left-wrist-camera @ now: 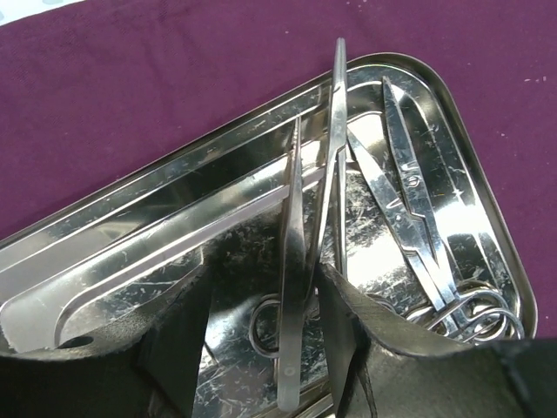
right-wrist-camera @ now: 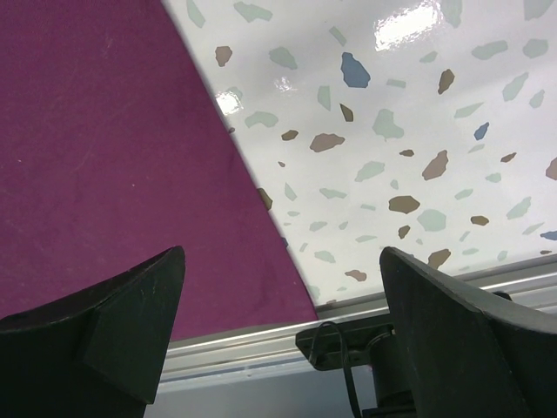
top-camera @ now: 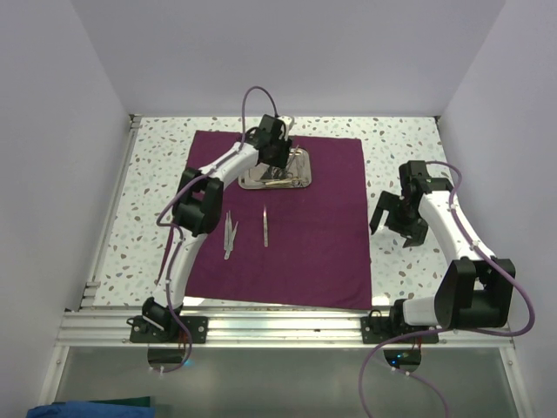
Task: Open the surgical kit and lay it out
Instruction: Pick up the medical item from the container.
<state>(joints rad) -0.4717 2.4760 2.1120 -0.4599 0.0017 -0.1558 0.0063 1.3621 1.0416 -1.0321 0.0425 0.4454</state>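
Speckled desk [top-camera: 400, 148] under purple cloth [top-camera: 322, 244]: inside the tray [left-wrist-camera: 174, 187] we see tweezers [left-wrist-camera: 291, 261] lying lengthwise between the half-spread left fingers [left-wrist-camera: 178, 340] (nothing pinched yet); right fingers [right-wrist-camera: 113, 331] gape, empty, right of the tray.

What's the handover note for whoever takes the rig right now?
Left gripper: open, fingers astride a slim instrument in the tray, not clamped.
Right gripper: open, idle by the cloth's right edge.
Done: cloth spread flat; tweezers and a thin tool laid out on it.
Left: scissors and the rest sit in the tray; move each onto the cloth.
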